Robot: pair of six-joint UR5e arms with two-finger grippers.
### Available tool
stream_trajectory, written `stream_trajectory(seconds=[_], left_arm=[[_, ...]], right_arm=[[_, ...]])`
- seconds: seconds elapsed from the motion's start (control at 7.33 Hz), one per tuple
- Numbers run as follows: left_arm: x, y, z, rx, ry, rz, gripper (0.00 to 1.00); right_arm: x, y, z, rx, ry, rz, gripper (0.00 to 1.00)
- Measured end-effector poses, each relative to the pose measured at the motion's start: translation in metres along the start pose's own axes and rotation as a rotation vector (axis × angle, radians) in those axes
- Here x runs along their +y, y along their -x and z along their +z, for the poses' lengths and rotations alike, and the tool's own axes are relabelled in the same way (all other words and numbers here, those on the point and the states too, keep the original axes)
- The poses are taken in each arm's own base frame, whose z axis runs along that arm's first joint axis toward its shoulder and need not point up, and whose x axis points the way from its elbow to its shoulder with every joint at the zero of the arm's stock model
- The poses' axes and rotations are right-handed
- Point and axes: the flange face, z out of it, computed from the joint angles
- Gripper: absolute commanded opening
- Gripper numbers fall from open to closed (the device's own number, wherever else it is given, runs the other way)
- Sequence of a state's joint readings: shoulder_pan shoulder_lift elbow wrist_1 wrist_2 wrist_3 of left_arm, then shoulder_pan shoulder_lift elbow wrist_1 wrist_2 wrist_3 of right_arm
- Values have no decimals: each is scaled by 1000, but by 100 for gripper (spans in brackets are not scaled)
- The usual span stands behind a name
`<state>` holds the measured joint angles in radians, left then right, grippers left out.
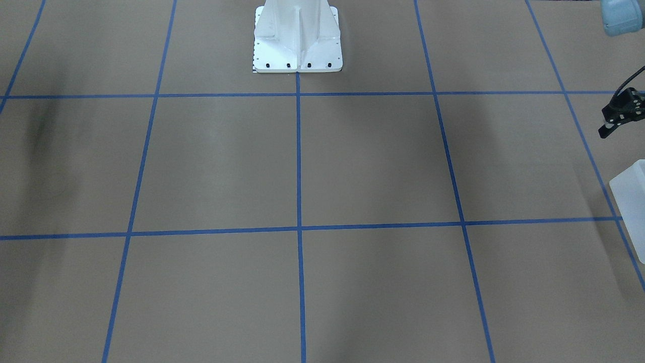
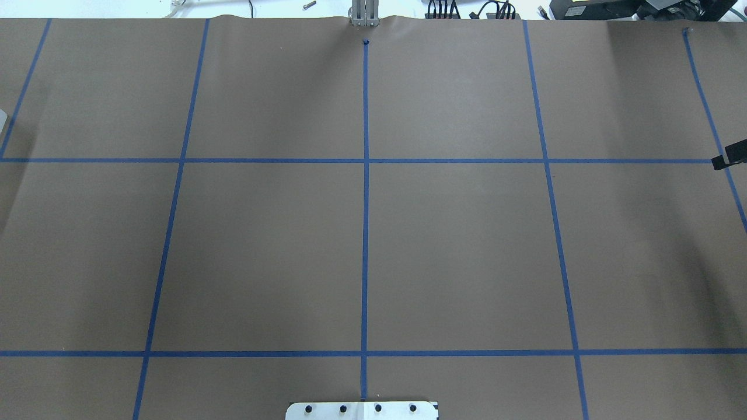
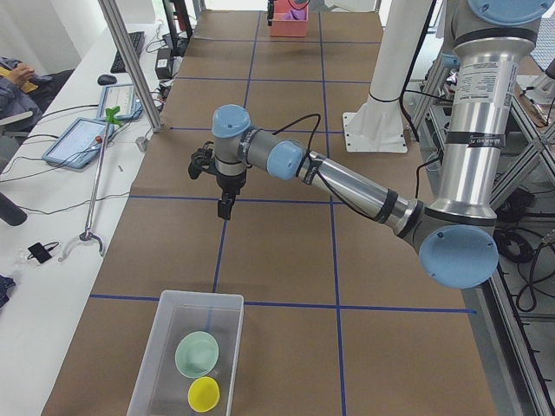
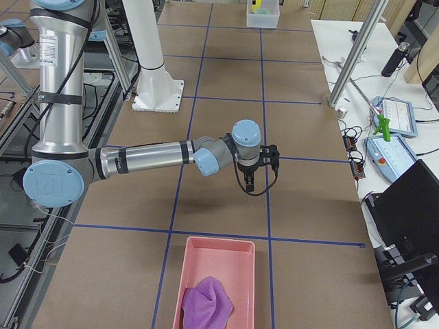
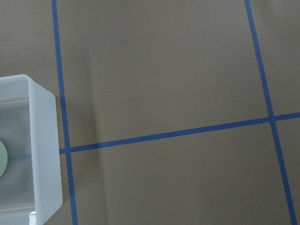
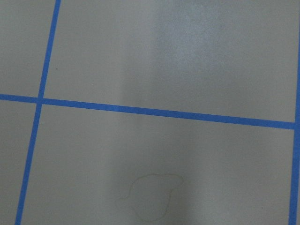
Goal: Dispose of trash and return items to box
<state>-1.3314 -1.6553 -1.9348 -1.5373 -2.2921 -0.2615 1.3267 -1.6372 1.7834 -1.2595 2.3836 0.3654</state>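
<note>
The clear bin [image 3: 195, 355] at the table's left end holds a green bowl [image 3: 197, 354] and a yellow bowl [image 3: 205, 394]. Its corner shows in the front view [image 1: 632, 201] and its wall in the left wrist view [image 5: 44, 154]. The pink bin [image 4: 216, 281] at the right end holds a purple cloth [image 4: 206, 301]. My left gripper [image 3: 225, 208] hangs above bare table, short of the clear bin; only part shows in the front view [image 1: 617, 113]. My right gripper [image 4: 250, 184] hangs above bare table before the pink bin. I cannot tell if either is open. Neither holds anything visible.
Brown paper with blue tape lines covers the table [image 2: 362, 233]. The robot's white base [image 1: 297, 40] stands at the middle of the near edge. A faint stain [image 6: 150, 197] marks the paper under the right wrist. Tablets and cables lie on the side bench [image 3: 87, 139].
</note>
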Motion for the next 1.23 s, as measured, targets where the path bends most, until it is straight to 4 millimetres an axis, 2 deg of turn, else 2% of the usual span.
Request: stream_trajectory(seconds=[0.27, 0.68, 1.23], left_arm=[[1, -9, 0, 8, -1, 15, 97], [1, -12, -2, 10, -5, 23, 97], [12, 5, 12, 0, 25, 2, 97]], right_arm=[[-8, -6, -11, 12, 11, -48, 100], [-13, -3, -18, 8, 4, -60, 100], [-19, 1, -24, 1, -8, -69, 100]])
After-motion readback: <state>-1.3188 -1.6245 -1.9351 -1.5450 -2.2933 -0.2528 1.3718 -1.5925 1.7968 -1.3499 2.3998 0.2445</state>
